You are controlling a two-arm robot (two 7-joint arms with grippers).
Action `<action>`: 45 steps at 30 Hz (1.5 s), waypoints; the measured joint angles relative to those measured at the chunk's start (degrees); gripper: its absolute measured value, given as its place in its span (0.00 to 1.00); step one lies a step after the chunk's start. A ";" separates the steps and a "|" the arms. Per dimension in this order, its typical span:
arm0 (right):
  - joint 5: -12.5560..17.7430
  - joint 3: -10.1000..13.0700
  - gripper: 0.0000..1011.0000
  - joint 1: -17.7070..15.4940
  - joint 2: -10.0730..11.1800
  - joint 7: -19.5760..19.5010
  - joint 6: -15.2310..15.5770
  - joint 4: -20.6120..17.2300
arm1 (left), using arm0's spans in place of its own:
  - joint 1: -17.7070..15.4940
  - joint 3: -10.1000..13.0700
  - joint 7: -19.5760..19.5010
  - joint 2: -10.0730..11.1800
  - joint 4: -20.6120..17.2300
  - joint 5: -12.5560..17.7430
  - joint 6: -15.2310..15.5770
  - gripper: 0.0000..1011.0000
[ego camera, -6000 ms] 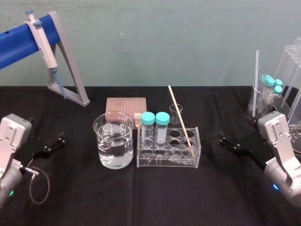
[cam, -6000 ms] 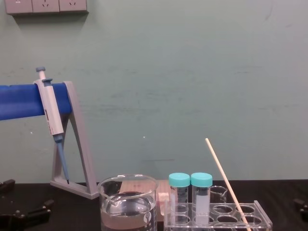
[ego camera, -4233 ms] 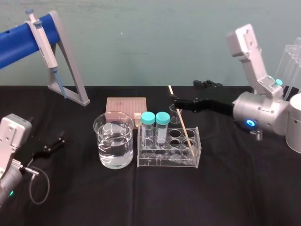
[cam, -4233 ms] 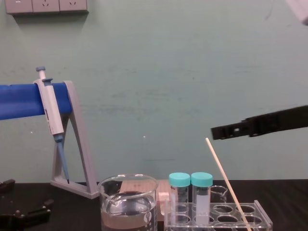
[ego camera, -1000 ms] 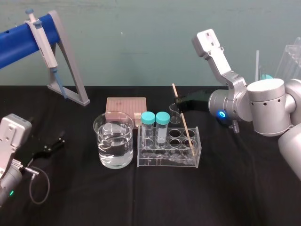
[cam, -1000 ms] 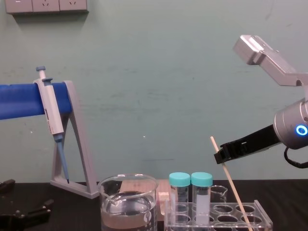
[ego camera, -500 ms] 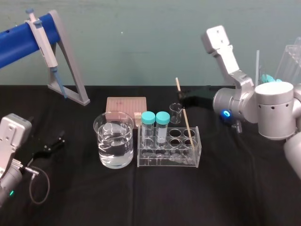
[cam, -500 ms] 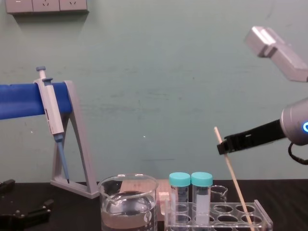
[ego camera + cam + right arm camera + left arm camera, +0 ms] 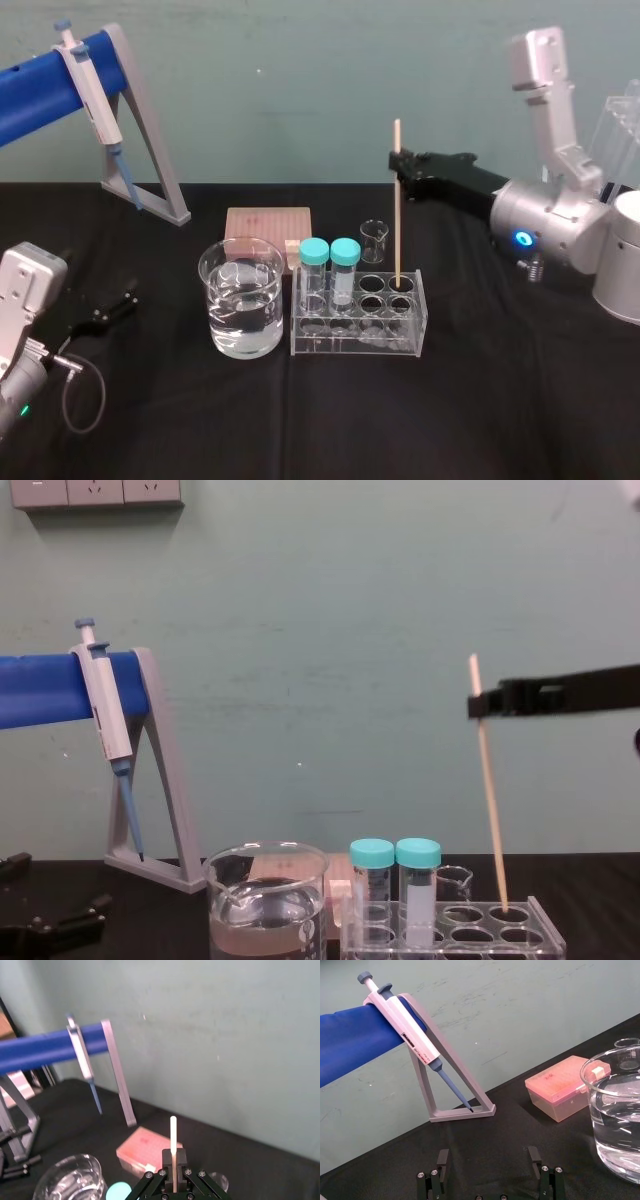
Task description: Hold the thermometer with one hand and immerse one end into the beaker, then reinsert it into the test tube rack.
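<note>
Black right gripper [image 9: 399,164], outstretched level, apparently clamps thermometer [image 9: 397,222].

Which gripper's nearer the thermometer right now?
Right. The right gripper is shut on the thermometer near its top end. The left gripper sits open, low on the left side of the beaker, well apart from it.

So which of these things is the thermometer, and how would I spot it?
Find the clear rack mid-table, right of the big water beaker. At its right end stands the thermometer, a thin pale rod pinched near the top by the right gripper. Unlike the two teal-capped tubes, it is bare and far taller.
</note>
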 joint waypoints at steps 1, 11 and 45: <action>0.21 0.29 0.05 -0.43 0.28 0.20 -0.66 -0.59 | 0.00 0.00 0.00 0.00 0.00 0.00 0.00 0.99; 3.12 2.85 0.05 -3.17 3.83 5.22 -9.57 -5.40 | 0.00 0.00 0.00 0.00 0.00 0.00 0.00 0.99; 9.14 -8.64 0.05 9.86 -0.53 11.06 -8.05 -1.42 | 0.00 0.00 0.00 0.00 0.00 0.00 0.00 0.99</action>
